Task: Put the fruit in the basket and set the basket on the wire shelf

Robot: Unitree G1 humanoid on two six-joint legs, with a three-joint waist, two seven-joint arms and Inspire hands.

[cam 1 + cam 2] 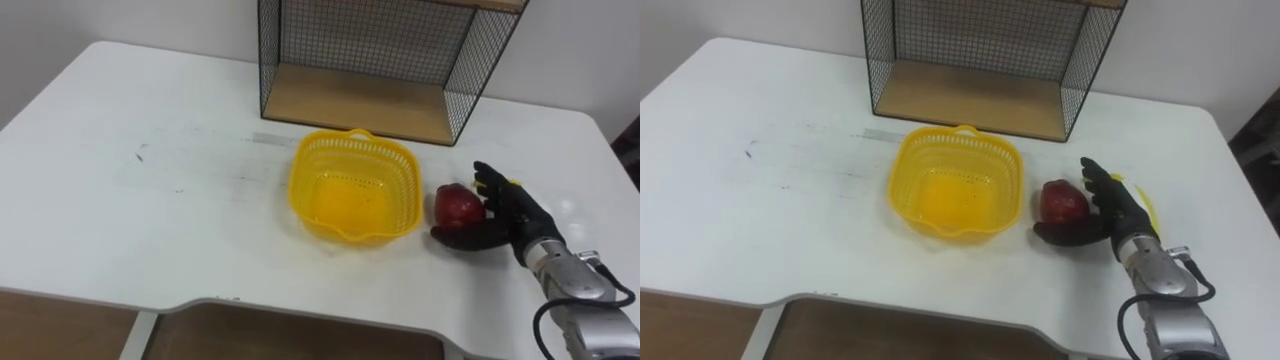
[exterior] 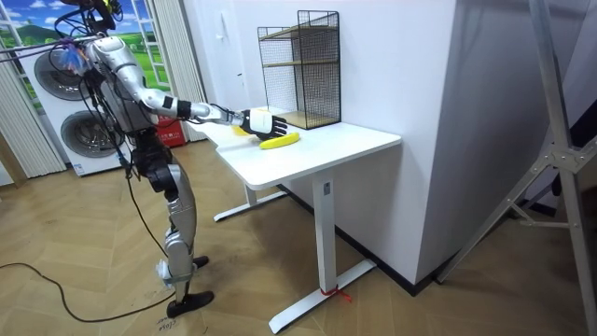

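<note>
**Robot hand open around the apple beside the basket**

Nearest the camera, at the lower right, the right robot hand is reaching in over the white bench. Its thumb is lying along the near side of a red apple and its fingers are pointing up beside the right side. The hand is open around the fruit. Whether it is touching is hard to judge from here. The apple is sitting on the bench top inside that open hand.

Sweeping from the left, the bench's left half is showing a few faint dark marks. Near the middle, a yellow plastic basket is standing upright with its lattice walls flaring outward. Nothing is lying in it. The apple is resting just beside the basket's right wall, apart from it, so the fruit is still outside.

Behind the basket, at the back edge of the bench, the wire shelf is standing with its black mesh sides and a wooden board as its lower level.

To the right of the hand, a yellow strip is peeking out from behind the fingers. In the room view it is lying just in front of the hand and is probably a banana.

In the room view the robot is standing on the wooden floor at the bench's end, on the room view's left. Its right arm is stretching out over the bench top.
</note>
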